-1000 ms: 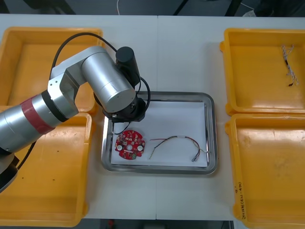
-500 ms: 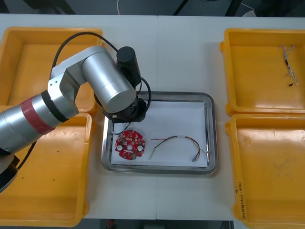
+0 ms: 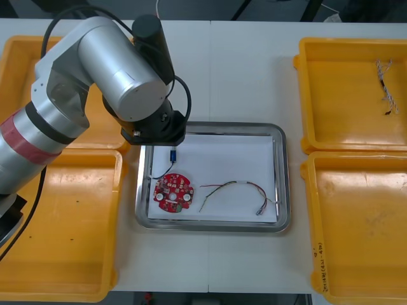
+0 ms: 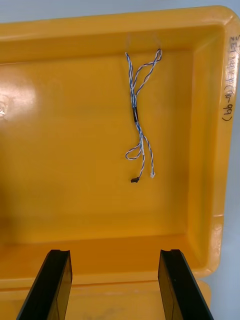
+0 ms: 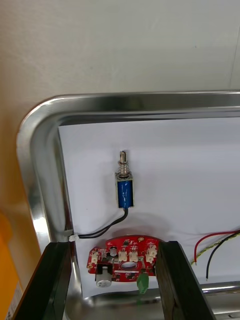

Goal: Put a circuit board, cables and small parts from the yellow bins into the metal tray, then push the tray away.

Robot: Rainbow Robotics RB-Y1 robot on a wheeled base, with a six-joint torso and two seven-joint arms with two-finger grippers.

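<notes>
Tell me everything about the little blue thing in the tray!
It is a small metal part: a blue body in a silvery frame, with a pin poking out of one end and a black wire from the other, ending in a white plug. It lies flat on the white inside of the metal tray, near a corner, just apart from the red circuit board. The open left gripper is not touching it.
</notes>
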